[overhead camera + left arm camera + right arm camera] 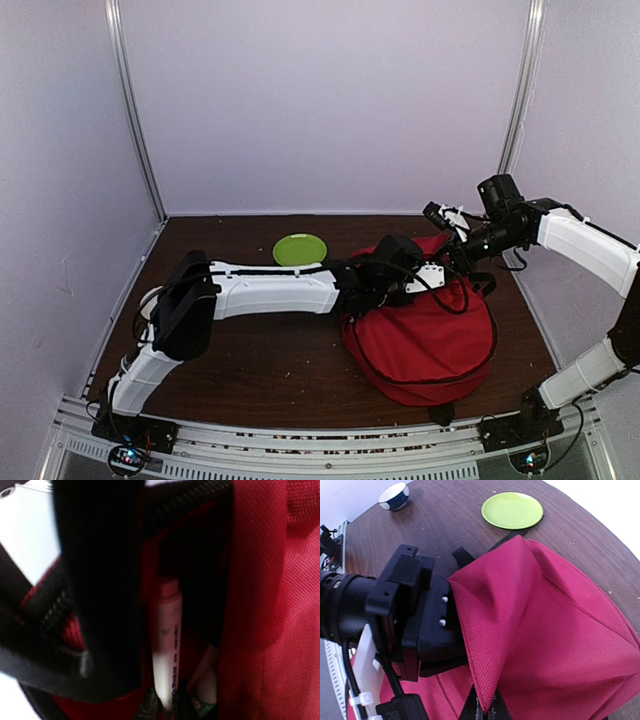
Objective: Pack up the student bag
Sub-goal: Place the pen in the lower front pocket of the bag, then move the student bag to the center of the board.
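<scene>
The red student bag (pixel 430 340) lies on the table at centre right, its top flap lifted. My right gripper (pixel 447 222) is shut on the edge of that red flap (pixel 520 620) and holds it up; its fingertips (pixel 487 707) pinch the fabric's corner. My left gripper (pixel 440 280) reaches into the bag's opening under the flap. In the left wrist view it is inside the bag (pixel 270 605), shut on a white marker pen (pixel 167 640) at its lower end (pixel 168 702). A black strap (pixel 95 580) blocks much of that view.
A green plate (pixel 299 248) lies on the table left of the bag, also in the right wrist view (pixel 512 510). A small blue-and-white bowl (pixel 393 496) sits farther off. A white item with green print (pixel 207 692) lies inside the bag beside the marker.
</scene>
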Action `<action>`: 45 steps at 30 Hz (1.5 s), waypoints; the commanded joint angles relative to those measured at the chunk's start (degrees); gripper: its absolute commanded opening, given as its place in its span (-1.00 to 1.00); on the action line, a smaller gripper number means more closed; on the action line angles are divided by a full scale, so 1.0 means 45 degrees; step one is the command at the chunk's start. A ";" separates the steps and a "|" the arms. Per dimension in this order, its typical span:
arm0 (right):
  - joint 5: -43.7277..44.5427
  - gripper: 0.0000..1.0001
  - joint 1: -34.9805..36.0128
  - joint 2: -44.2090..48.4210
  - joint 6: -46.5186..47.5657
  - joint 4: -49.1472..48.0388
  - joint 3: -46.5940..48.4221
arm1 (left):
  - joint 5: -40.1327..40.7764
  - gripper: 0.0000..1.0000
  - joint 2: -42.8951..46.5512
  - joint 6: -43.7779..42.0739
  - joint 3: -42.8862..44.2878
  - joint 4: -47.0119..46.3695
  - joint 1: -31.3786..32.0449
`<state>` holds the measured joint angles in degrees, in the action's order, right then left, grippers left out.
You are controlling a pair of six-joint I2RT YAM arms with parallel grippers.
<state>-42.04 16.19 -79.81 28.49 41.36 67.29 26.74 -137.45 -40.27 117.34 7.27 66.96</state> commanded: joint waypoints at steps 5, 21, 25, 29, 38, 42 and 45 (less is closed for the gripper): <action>-0.1185 -1.00 0.0250 0.0283 -0.0135 0.0277 0.0301 | 0.1578 -0.80 -0.0854 0.0465 0.1190 0.0910 -0.0251; -0.1110 -1.00 0.0251 0.0121 -0.0084 0.0288 0.0282 | 0.1165 -0.32 0.1240 0.0863 -0.1236 -0.0091 0.0174; -0.0996 -1.00 0.0251 0.0072 -0.0045 0.0270 0.0255 | 0.0683 -0.33 0.2513 0.0788 -0.2738 -0.1031 0.0593; -0.0885 -1.00 0.0233 0.0055 -0.0023 0.0299 0.0263 | 0.0304 -0.33 0.3963 0.1302 -0.4203 -0.1583 0.1051; -0.0160 -0.63 0.0038 0.0466 0.0661 0.1068 0.0629 | -0.0531 -0.31 0.6578 0.3992 -0.6758 -0.1650 0.1234; 0.0028 -0.46 0.0036 0.1052 0.1690 0.2456 0.1305 | -0.0484 -0.26 0.6981 0.5485 -0.7456 -0.1503 0.1233; 0.0078 -0.48 0.0116 0.1717 0.2280 0.3279 0.1534 | -0.0427 -0.10 0.7023 0.7051 -0.7759 -0.1395 0.1116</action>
<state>-42.02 16.51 -77.21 33.89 49.54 71.09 25.56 -106.39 -19.55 84.68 1.32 72.69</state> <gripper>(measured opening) 0.265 0.414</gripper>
